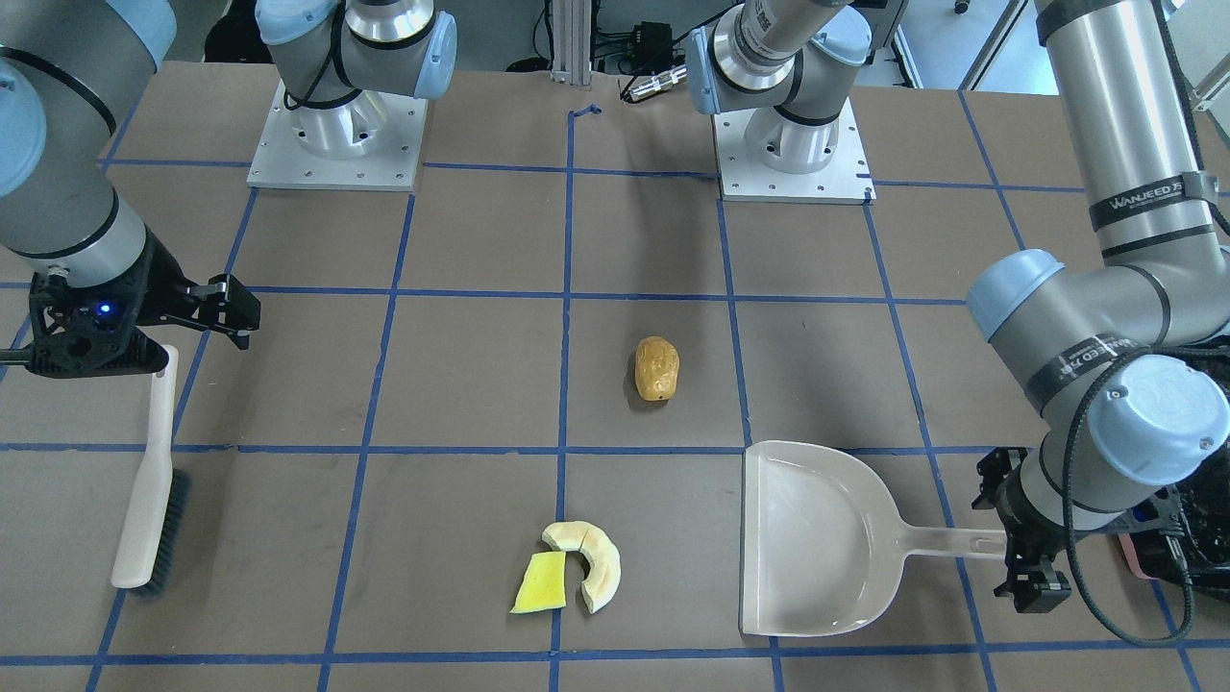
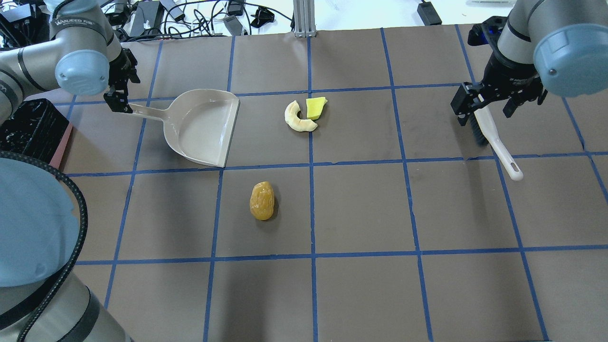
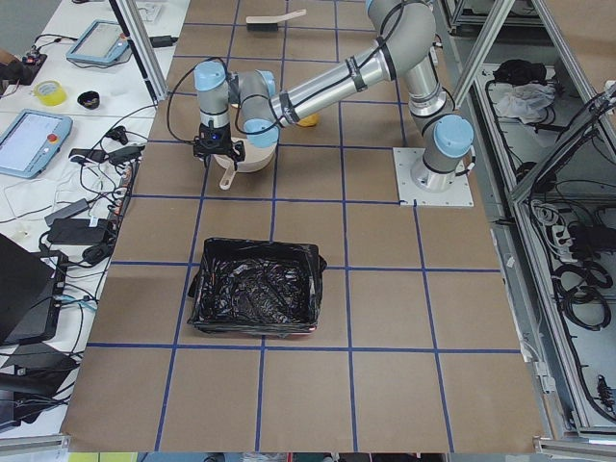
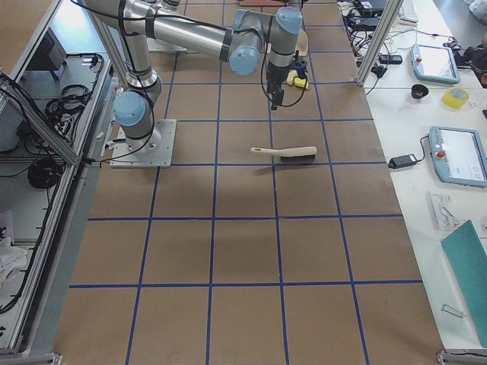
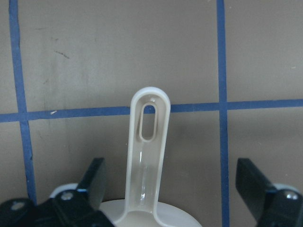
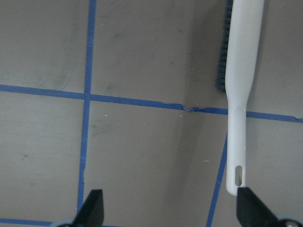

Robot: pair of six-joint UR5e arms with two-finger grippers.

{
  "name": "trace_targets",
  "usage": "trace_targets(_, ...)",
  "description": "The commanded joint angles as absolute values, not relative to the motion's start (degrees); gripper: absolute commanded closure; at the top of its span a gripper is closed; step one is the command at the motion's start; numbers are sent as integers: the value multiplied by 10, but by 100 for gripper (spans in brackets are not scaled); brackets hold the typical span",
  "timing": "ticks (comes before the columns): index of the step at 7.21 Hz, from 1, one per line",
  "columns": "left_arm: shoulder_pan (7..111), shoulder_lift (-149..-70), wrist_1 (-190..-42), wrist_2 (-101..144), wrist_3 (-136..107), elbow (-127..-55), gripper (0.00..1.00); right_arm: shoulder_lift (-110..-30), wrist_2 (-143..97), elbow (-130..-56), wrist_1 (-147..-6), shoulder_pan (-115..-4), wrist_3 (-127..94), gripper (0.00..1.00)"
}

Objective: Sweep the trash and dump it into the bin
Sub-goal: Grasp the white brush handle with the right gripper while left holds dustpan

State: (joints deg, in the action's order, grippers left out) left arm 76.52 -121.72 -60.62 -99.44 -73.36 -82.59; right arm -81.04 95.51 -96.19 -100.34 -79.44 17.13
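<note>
The trash lies on the brown table: a golden-brown potato-like lump (image 1: 657,368) (image 2: 262,201), a cream crescent rind (image 1: 596,562) (image 2: 297,118) and a yellow wedge (image 1: 540,581) (image 2: 316,108) touching it. The bin (image 3: 255,298), pink with a black bag, stands at the robot's left end (image 2: 28,128). My left gripper (image 5: 170,189) (image 2: 121,88) is open, its fingers well above the beige dustpan's (image 2: 204,128) handle (image 5: 147,142), not touching it. My right gripper (image 6: 170,213) (image 2: 483,107) is open above the white brush (image 6: 241,94) (image 2: 494,142), which lies flat.
The dustpan (image 1: 817,538) lies flat with its mouth toward the rind and wedge. The brush (image 1: 144,500) lies at the robot's right side. Blue tape lines grid the table. Both arm bases (image 1: 336,135) stand at the table's robot edge.
</note>
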Motion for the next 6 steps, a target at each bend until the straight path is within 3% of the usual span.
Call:
trace_targets(1,766,-1233,-628,-1020,-729,-826,4,-778,968,-964,-1002,-770,184,0)
trace_targets(4,766,-1232,-653,-1028,-726,-831,7,-764,972,-973,-1007,-753,189,0)
trace_targets(6,766,-1230,-649,-1008,-713,-831,39,-762,1016,-1000,-1011,-751,188,0)
